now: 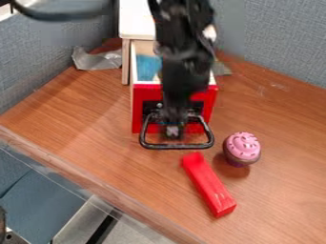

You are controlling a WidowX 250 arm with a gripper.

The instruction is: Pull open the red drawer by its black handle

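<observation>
The jaws of the black gripper [172, 128] are hanging at the wire handle [176, 146] of the open red-fronted drawer [146, 91]; whether they are apart or together, I cannot tell. Just below them in view, a red block [208, 185] is lying on the wooden table [89, 121]; to their right, a pink-frosted toy cupcake [242, 147] is standing. Beyond them, blue material [147, 66] is resting inside the drawer.

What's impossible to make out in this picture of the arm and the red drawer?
All in the camera view:
Contents of the red drawer: partly hidden by the arm; something blue shows beside it.
Whether the gripper touches the black handle: too blurred.
Far end of the white tabletop-like piece: cut off by the top edge.
Dark object at lower left: cut off by the left edge.
</observation>
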